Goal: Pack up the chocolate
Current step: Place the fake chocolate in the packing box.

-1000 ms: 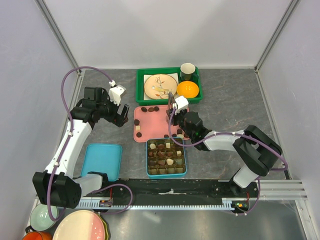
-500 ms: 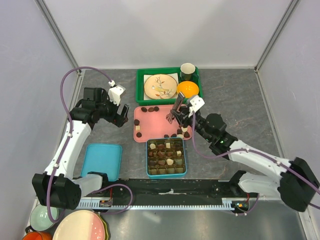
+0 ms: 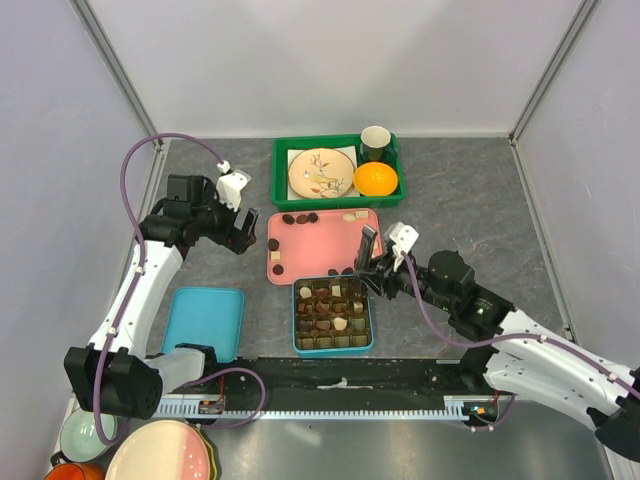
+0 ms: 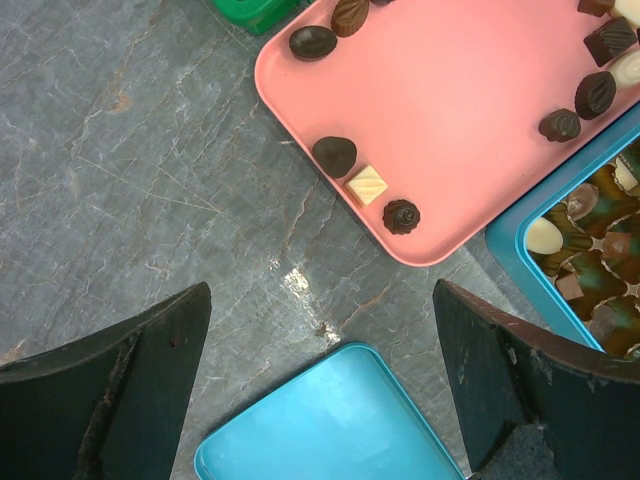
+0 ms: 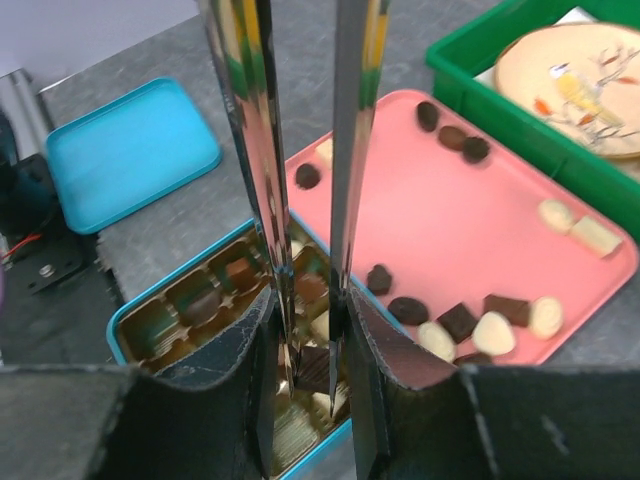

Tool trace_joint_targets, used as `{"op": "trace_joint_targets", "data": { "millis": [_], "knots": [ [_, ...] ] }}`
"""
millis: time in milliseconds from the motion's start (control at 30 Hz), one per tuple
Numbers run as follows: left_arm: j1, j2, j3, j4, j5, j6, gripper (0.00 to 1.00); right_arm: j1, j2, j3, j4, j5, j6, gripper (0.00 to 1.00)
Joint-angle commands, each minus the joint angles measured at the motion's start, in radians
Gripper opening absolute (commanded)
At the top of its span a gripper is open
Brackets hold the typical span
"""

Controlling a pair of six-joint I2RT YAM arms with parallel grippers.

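Note:
Small dark, brown and cream chocolates (image 3: 300,217) lie on a pink tray (image 3: 320,240). Several more fill the cells of a teal box (image 3: 294,320) in front of it. My right gripper (image 3: 374,272) is shut on metal tweezers (image 5: 262,150), whose tips pinch a dark square chocolate (image 5: 318,365) just above the box's (image 5: 130,310) back right cells. My left gripper (image 3: 240,232) is open and empty, hovering over the table (image 4: 120,150) between the pink tray (image 4: 460,120) and the teal lid (image 4: 330,430).
A green tray (image 3: 280,175) at the back holds a patterned plate (image 3: 320,172), an orange (image 3: 375,179) and a dark cup (image 3: 375,142). The teal lid (image 3: 203,322) lies left of the box. Bowls and a plate (image 3: 160,450) sit at the near left corner.
My right gripper moved back from over the pink tray's right part toward the box, carrying the tweezers with it. The left arm has not moved.

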Motion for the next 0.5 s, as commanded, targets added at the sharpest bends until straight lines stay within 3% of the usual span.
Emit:
{"op": "trace_joint_targets", "data": {
  "millis": [0, 267, 467],
  "knots": [
    [0.002, -0.003, -0.001, -0.005, -0.009, 0.013, 0.99, 0.044, -0.079, 0.0, -0.108, -0.001, 0.081, 0.31],
    [0.002, -0.006, 0.002, -0.007, -0.006, 0.011, 0.99, 0.13, -0.126, -0.031, -0.146, 0.065, 0.155, 0.33],
    [0.002, -0.015, -0.002, -0.008, -0.009, 0.011, 0.99, 0.163, -0.1, -0.033, -0.149, 0.132, 0.144, 0.45]
  ]
}}
